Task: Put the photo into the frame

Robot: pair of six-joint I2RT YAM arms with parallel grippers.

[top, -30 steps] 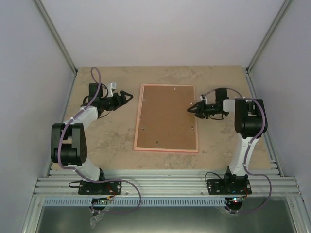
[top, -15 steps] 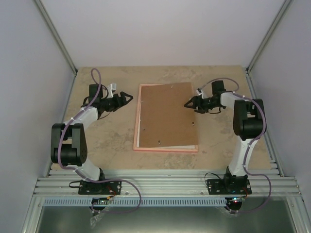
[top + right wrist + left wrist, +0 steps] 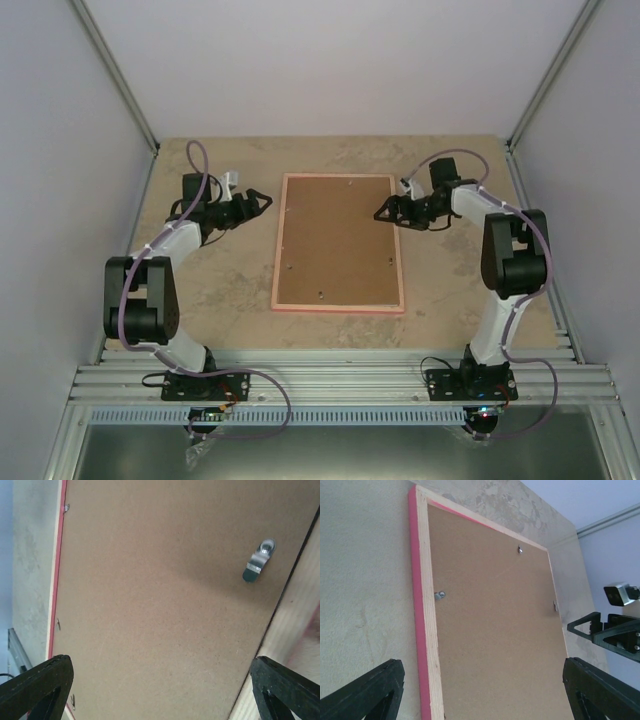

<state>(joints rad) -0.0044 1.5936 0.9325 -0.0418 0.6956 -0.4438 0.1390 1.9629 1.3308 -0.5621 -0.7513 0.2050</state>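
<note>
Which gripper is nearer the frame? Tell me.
Right. The right gripper hangs over the frame at its right edge, near the far corner. The left gripper sits just off its left edge, over the table.

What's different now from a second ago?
The right pincer opened, letting go of the brown board, and moved slightly toward the far side. The board, briefly skewed, now lies square inside the pink frame. The left pincer stayed put, open.

Brown backing board [image 3: 338, 240] lies flat, metal clip [image 3: 259, 562] on it; mottled beige table [image 3: 220, 290] beneath
</note>
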